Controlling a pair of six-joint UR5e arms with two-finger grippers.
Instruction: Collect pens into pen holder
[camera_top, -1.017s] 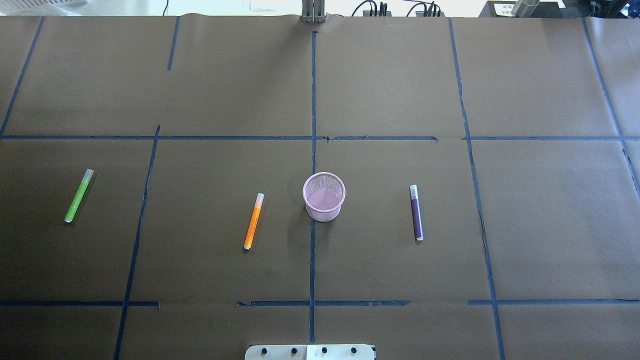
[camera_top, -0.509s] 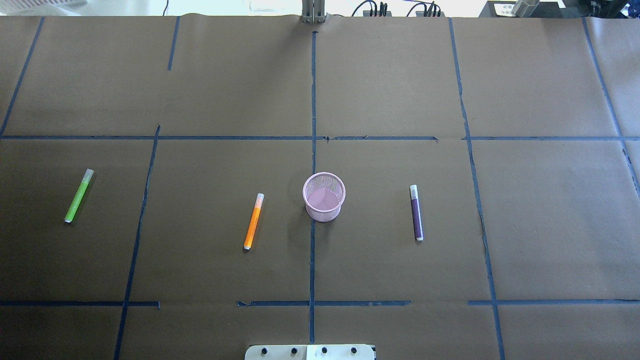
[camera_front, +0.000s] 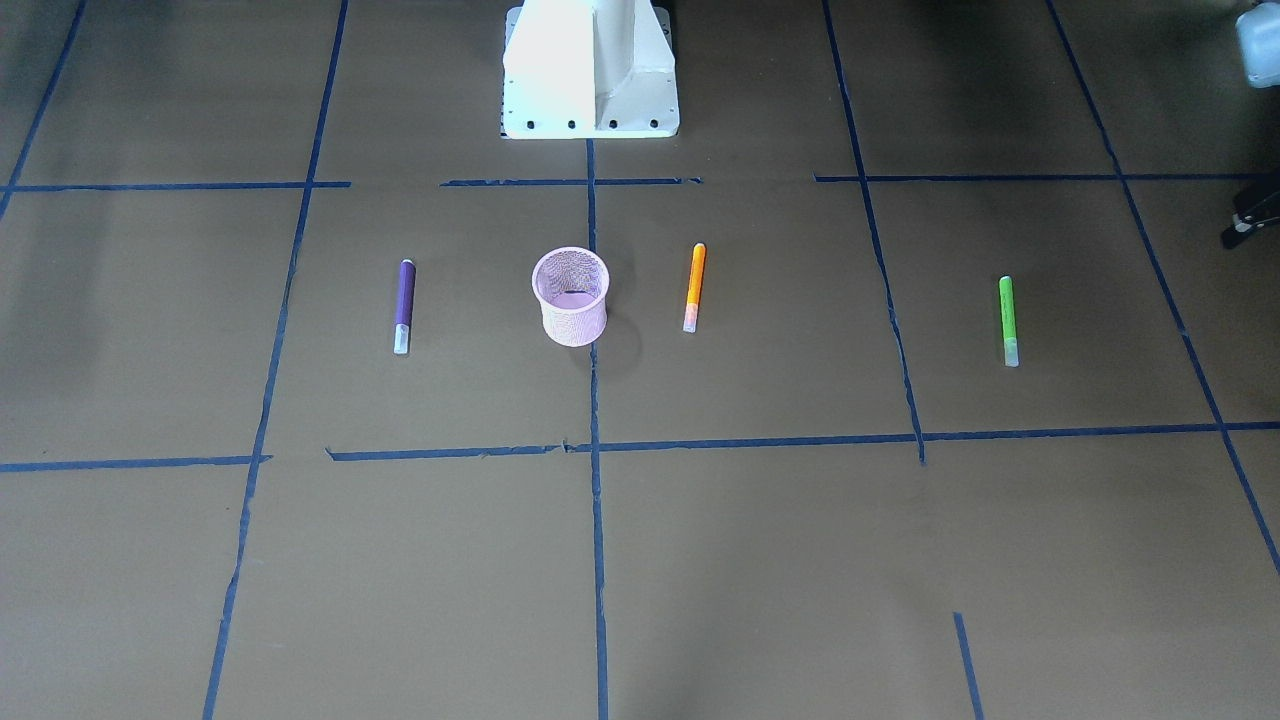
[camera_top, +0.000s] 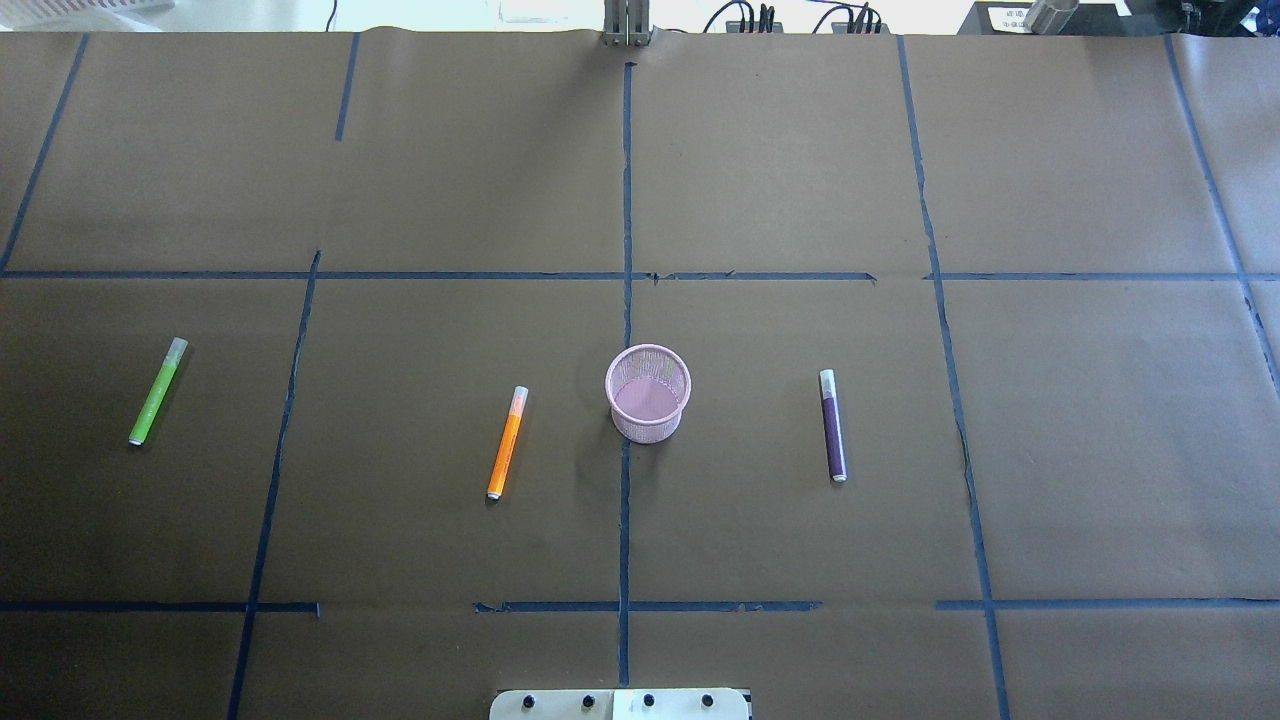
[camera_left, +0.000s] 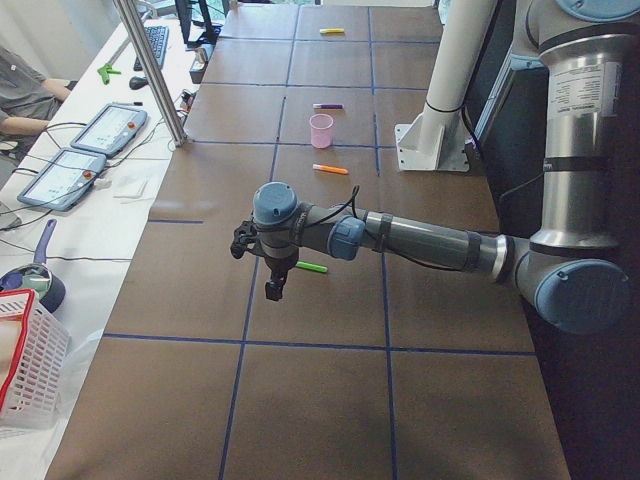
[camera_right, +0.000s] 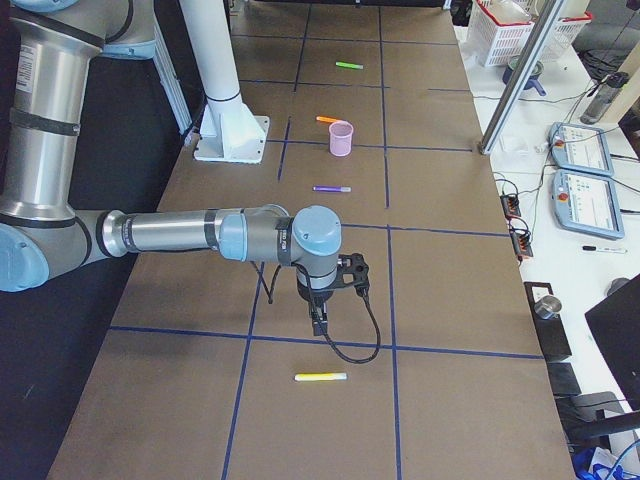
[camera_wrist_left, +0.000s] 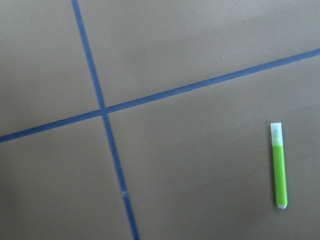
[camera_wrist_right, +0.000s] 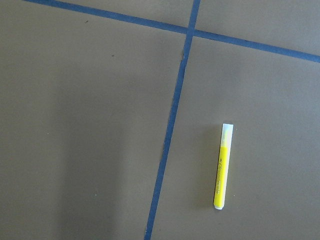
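The pink mesh pen holder (camera_top: 648, 393) stands upright at the table's middle, with no pen in it. The orange pen (camera_top: 507, 442) lies to its left, the purple pen (camera_top: 833, 425) to its right, and the green pen (camera_top: 157, 391) far left. All three lie flat. My left gripper (camera_left: 272, 290) shows only in the exterior left view, hovering above the table close to the green pen (camera_left: 311, 267); it is open. My right gripper (camera_right: 318, 322) shows only in the exterior right view, likewise open. The left wrist view shows the green pen (camera_wrist_left: 279, 165).
A yellow pen (camera_wrist_right: 222, 166) lies at the table's far right end, below my right gripper, outside the overhead view. Blue tape lines cross the brown paper. The robot's base (camera_front: 590, 70) stands at the near edge. Operator gear lines the far side (camera_left: 105, 130).
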